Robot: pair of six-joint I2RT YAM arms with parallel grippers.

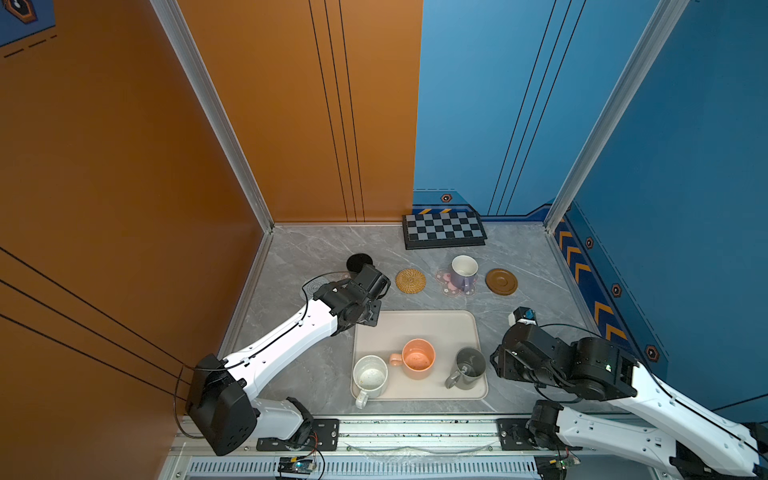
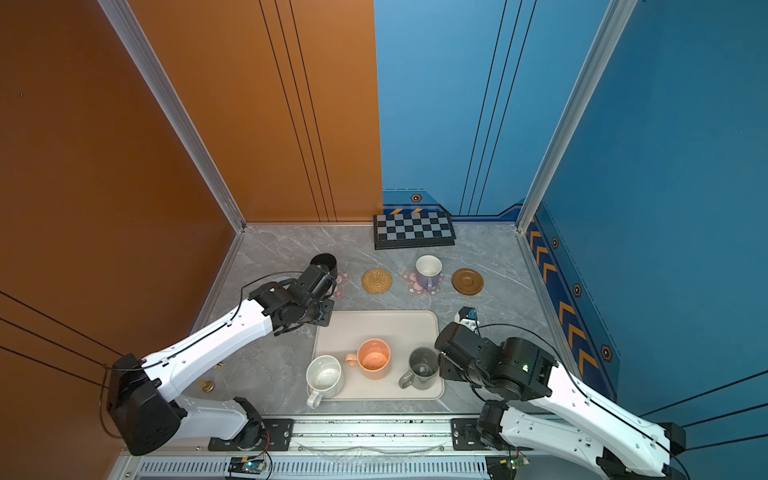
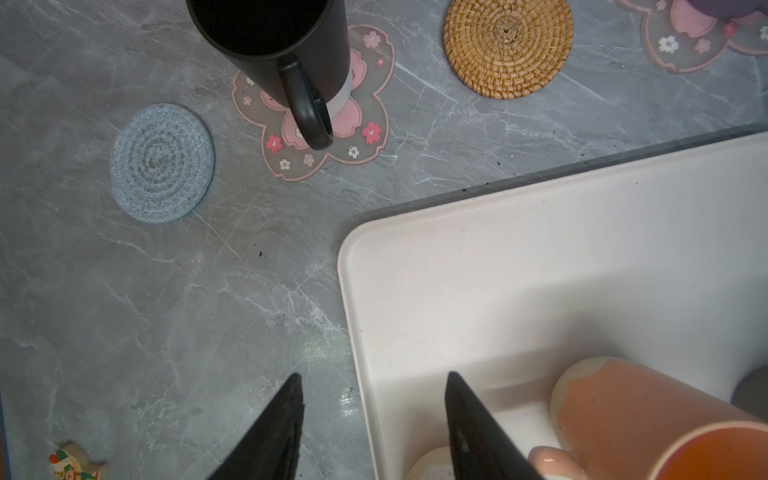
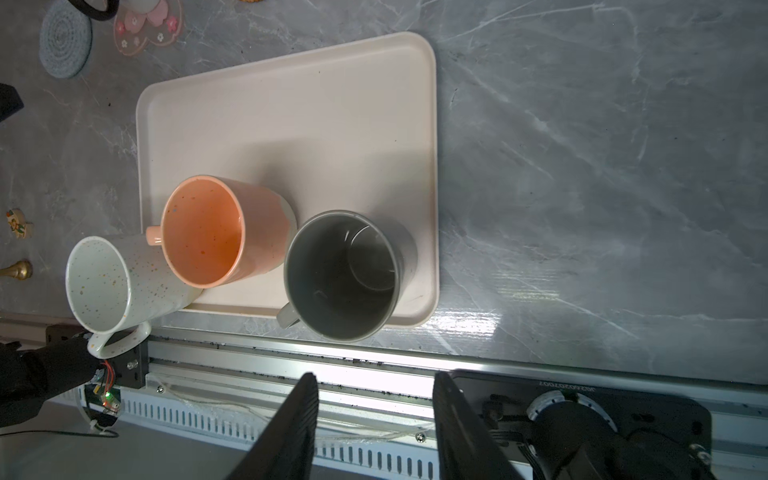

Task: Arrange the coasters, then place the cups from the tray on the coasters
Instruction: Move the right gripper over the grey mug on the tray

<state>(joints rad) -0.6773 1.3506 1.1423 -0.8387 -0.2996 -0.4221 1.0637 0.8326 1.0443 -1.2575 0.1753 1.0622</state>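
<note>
1. The left gripper (image 3: 374,374) has its fingers spread with nothing between them. One finger hangs over the grey table (image 3: 124,311), the other over a corner of the tray (image 3: 540,249).
2. The right gripper (image 4: 374,374) is parted and empty, just beside the grey mug (image 4: 345,278) at the tray's right side.
3. The grey mug, the peach mug (image 1: 417,358) and the speckled white mug (image 1: 370,376) stand on the tray. The speckled mug's handle overhangs the near rim.
4. The black mug (image 3: 266,29) stands on a pink flower coaster (image 3: 361,124). The lavender mug (image 1: 464,272) stands on the second flower coaster (image 1: 445,287).
5. The knitted coaster (image 3: 162,162), straw coaster (image 3: 507,45) and wooden coaster (image 1: 501,281) lie bare.
6. A line of small pale characters (image 4: 571,385) on the black plate (image 4: 673,411) appears upside down and is not clearly legible.
</note>
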